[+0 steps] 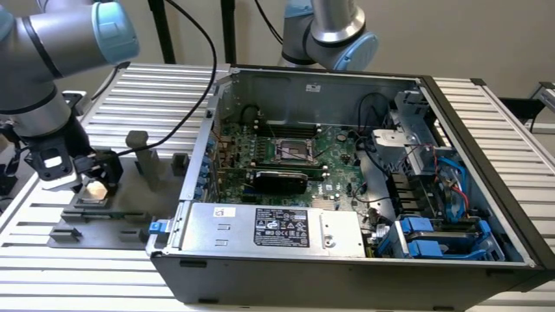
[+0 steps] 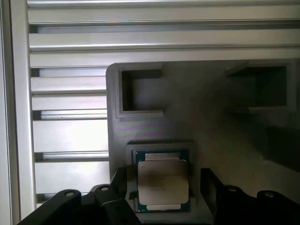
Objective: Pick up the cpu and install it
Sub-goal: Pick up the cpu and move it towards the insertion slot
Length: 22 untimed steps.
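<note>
Straddling the cpu [image 2: 161, 180], the gripper [image 2: 164, 187] has its 2 dark fingers [image 2: 119, 183] spread wide, 1 on each side of the chip. A narrow gap shows between each fingertip and the chip's edge, so nothing is pinched. The cpu lies flat in a square seat of the gray fixture plate [image 2: 211, 122], its pale silvery lid up and a green rim around it. In the wrist view the seat's raised frame runs around the chip, and 2 rectangular pockets [image 2: 140, 91] are sunk into the same plate further off.

In the exterior view the gripper [image 1: 91, 184] hangs at the end of the arm [image 1: 43, 71] at the exterior view's left, low over the fixture plate [image 1: 113, 224]. The cpu [image 1: 95, 190] shows there as a pale patch directly beneath the fingertips. 2 gray upright posts [image 1: 139, 146] stand on the plate near the gripper, toward the exterior view's right. The plate rests on the slatted aluminium table [image 1: 61, 279].

Well apart from the chip, to the exterior view's right, the open computer case [image 1: 347, 276] sits on the same table. Inside it the green motherboard [image 1: 340, 148] carries the dark metal-framed socket [image 1: 295, 151]. The long black expansion card [image 1: 279, 179] sits just beside the socket.
</note>
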Each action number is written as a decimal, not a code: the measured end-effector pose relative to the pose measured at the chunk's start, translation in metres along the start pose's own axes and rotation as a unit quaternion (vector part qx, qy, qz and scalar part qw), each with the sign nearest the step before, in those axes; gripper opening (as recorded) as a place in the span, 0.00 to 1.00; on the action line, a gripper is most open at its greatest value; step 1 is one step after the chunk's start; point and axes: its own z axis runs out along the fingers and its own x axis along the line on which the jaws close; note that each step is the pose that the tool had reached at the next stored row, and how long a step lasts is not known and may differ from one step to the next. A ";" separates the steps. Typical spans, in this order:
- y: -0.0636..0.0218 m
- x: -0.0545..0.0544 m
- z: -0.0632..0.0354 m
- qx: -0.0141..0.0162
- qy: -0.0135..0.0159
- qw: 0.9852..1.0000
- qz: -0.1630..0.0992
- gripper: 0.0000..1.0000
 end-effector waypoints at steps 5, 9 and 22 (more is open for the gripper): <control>0.0011 0.000 0.0015 0.000 0.000 1.000 -0.001 0.73; 0.0014 0.000 0.0025 0.001 0.000 1.000 -0.001 0.73; 0.0022 0.000 0.0031 0.004 0.000 1.000 -0.002 0.62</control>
